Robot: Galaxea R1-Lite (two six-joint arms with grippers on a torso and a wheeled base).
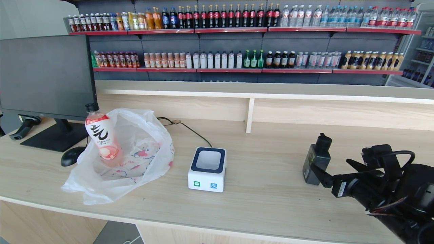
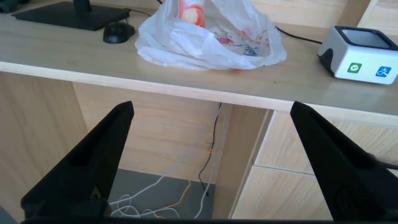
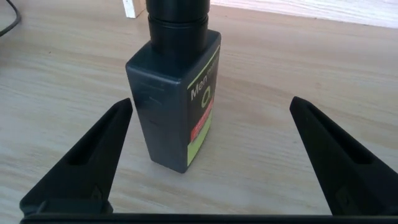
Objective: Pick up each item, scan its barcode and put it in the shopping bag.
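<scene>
The right gripper stood open and empty, lined up on the upright bottle for pickup. The left gripper, open, held nothing.

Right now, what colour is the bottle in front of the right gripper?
The bottle is black with a green-and-red label; right wrist view shows it best.

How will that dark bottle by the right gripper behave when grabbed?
The dark bottle looks rigid, so it probably won't squash. Standing tall on a narrow base, it may tip if nudged high. Its flat sides should resist rolling.
</scene>
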